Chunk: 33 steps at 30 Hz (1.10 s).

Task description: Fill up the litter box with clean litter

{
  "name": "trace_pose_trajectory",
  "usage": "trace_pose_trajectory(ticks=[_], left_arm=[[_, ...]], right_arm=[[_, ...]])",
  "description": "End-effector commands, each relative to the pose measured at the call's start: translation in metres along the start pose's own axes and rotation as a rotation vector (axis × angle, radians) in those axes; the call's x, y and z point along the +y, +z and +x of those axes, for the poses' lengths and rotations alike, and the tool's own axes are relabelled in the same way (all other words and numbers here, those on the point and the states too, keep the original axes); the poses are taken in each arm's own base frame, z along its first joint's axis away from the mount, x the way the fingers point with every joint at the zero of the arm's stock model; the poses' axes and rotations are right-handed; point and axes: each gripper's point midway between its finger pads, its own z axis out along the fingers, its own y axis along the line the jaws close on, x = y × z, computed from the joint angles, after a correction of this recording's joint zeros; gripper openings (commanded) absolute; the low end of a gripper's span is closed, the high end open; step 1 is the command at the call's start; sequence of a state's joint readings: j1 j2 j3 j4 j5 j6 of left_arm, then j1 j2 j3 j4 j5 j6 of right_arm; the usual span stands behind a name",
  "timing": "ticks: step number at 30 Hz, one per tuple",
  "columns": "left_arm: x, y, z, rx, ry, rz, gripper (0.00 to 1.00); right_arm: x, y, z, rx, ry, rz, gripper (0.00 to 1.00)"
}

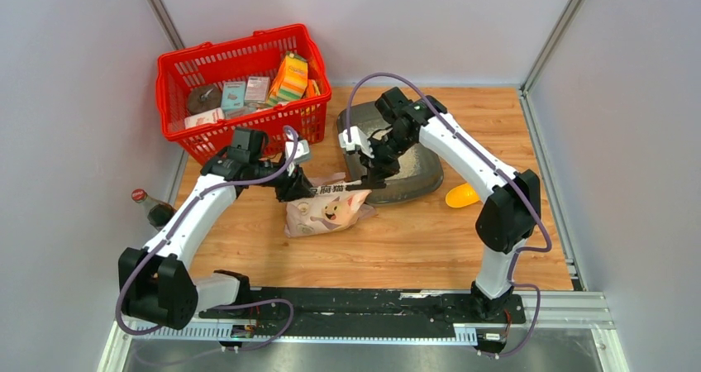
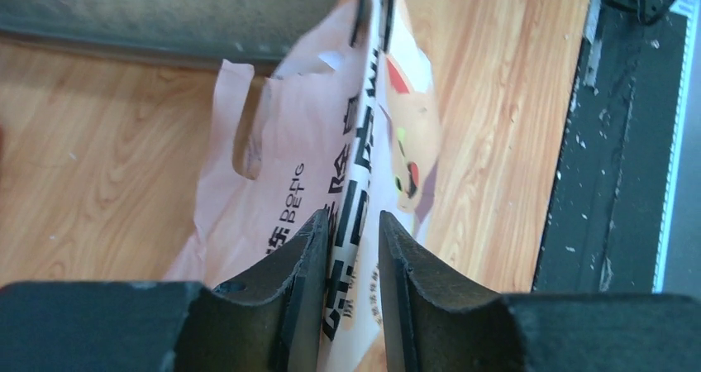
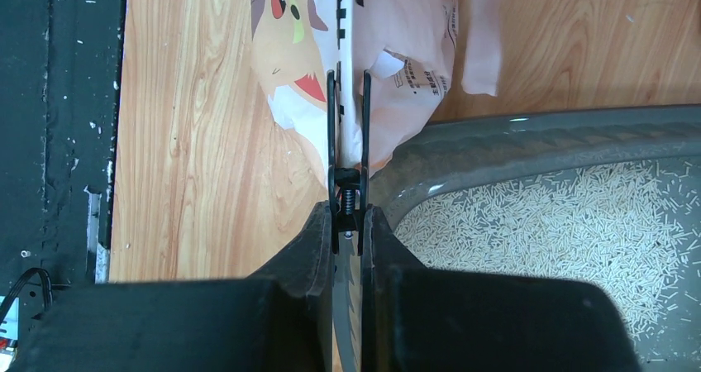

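The dark grey litter box lies at mid-table, and clean litter covers part of its floor. The beige cat-printed bag sits with its top edge raised just in front of its rim. My right gripper is shut on a black clip that is clamped on the bag's edge beside the box corner. My left gripper straddles the opposite edge of the bag with its jaws parted, and a gap shows beside the paper. In the top view, the two grippers stand at either end of the bag.
A red basket full of packages stands at the back left. To the right of the box lies a yellow scoop. A bottle sits by the left wall. The black rail runs along the near edge.
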<state>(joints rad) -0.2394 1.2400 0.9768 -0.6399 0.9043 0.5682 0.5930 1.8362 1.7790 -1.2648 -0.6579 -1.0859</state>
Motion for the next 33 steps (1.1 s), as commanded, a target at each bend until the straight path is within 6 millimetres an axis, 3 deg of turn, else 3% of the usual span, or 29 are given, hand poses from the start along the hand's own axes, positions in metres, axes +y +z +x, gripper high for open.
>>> trace_pose_trajectory(ticks=[1,2,5,8,15,21,26,33], left_arm=[[-0.028,-0.003,0.021,0.033,0.021,0.090,0.34],[-0.028,-0.002,0.023,0.033,0.015,0.094,0.31],[-0.025,0.001,0.020,0.016,0.004,0.093,0.08],[-0.019,0.003,0.013,-0.006,0.005,0.076,0.01],[-0.006,0.004,0.001,-0.025,0.010,0.035,0.00],[0.000,0.004,-0.009,-0.040,0.019,0.032,0.00],[-0.003,0.002,-0.008,-0.032,0.029,0.032,0.00],[0.000,0.004,-0.011,-0.050,0.020,0.029,0.00]], right_arm=[[-0.001,-0.010,-0.018,0.004,-0.029,0.045,0.00],[-0.001,-0.009,-0.019,0.008,-0.030,0.046,0.00],[0.002,-0.007,-0.023,0.008,-0.038,0.043,0.00],[0.003,-0.007,-0.025,0.001,-0.033,0.046,0.00],[0.006,-0.010,-0.034,0.004,-0.096,0.058,0.00],[-0.005,-0.012,-0.049,0.001,-0.108,0.089,0.00],[0.000,-0.018,-0.044,0.004,-0.109,0.082,0.00],[0.005,-0.001,-0.040,0.039,-0.124,0.020,0.00]])
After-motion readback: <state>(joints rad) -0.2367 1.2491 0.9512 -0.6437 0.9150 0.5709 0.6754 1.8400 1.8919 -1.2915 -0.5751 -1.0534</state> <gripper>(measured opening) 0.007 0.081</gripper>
